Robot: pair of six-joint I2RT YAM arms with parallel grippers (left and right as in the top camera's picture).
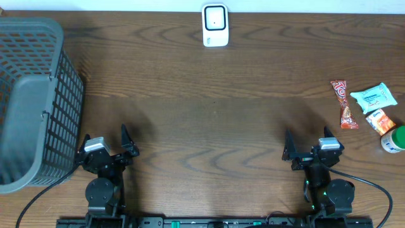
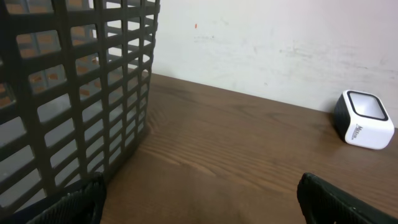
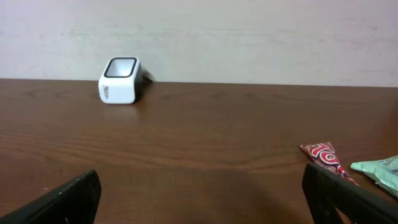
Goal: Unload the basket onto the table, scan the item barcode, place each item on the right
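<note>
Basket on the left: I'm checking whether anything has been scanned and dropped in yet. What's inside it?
Overhead, the grey mesh basket shows only its bare grey floor, with no items on it. Its left part runs out of frame, so that side cannot be checked.

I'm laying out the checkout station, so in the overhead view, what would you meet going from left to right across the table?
Grey mesh basket → left end effector → white barcode scanner → right end effector → red snack bar → green-capped bottle.
</note>
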